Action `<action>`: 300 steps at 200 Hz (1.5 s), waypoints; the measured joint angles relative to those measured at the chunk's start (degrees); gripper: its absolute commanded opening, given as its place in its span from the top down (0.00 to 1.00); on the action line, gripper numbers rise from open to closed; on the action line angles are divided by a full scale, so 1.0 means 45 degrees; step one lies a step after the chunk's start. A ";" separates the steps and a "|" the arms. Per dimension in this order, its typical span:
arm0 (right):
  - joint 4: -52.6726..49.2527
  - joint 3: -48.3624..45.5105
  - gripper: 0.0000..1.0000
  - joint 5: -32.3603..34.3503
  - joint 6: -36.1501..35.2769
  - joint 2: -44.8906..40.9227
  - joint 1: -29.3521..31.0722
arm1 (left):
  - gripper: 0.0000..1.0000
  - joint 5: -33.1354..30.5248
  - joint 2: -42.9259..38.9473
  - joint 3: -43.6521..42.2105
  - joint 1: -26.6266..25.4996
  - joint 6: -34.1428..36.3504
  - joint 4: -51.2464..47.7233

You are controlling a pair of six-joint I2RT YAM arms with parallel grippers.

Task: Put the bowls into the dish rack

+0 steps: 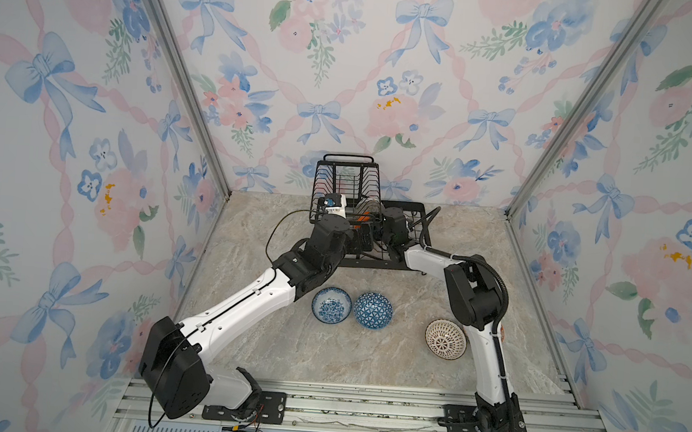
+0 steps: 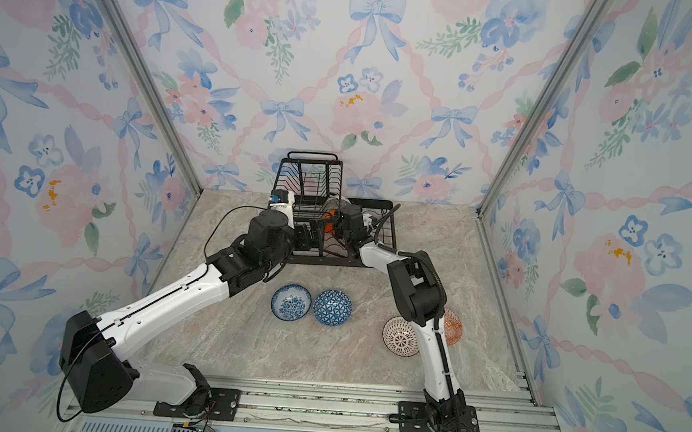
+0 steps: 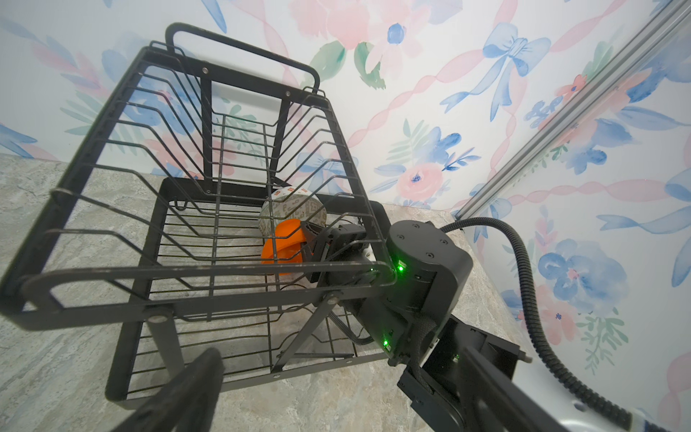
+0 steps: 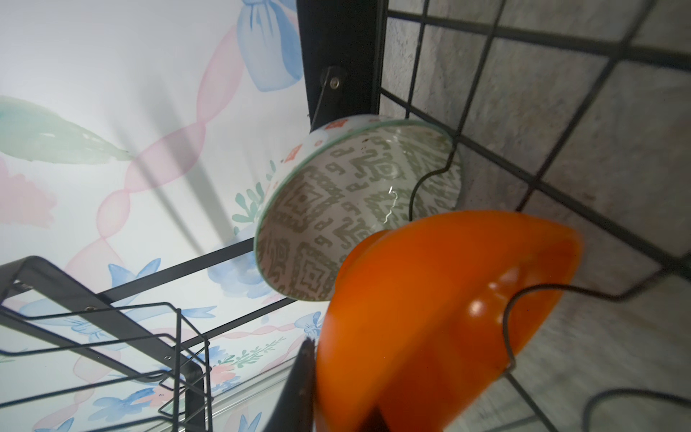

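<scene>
Floral wallpaper (image 3: 448, 74) behind; right gripper (image 3: 309, 241) seemingly pinches the orange bowl (image 3: 282, 248), green bowl (image 3: 295, 209) just beyond it; left gripper (image 1: 361, 237) gapes wide.

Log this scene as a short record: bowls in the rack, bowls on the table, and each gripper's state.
In rack: orange bowl and pale green bowl, both tilted on edge in the lower tray of the dish rack
On table: blue-floral bowl, blue triangle bowl, white lattice bowl, orange-red bowl partly hidden behind the right arm
Left gripper: open, empty, in front of the rack
Right gripper: fingers astride the orange bowl's rim; whether clamped is unclear
</scene>
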 measured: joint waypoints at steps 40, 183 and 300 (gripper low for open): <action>-0.0063 -0.0005 0.82 0.0005 -0.0010 -0.0005 -0.0015 | 0.02 -0.0039 -0.0005 0.0000 -0.0073 -0.0034 0.0000; -0.0083 -0.0495 0.77 -0.0005 -0.0005 -0.0267 -0.0024 | 0.02 -0.0044 -0.0005 0.0000 -0.0170 -0.0034 0.0000; -0.0029 -0.0908 0.68 0.0000 0.0000 -0.0476 -0.0078 | 0.02 -0.0136 -0.0010 -0.0024 -0.0325 -0.0044 0.0000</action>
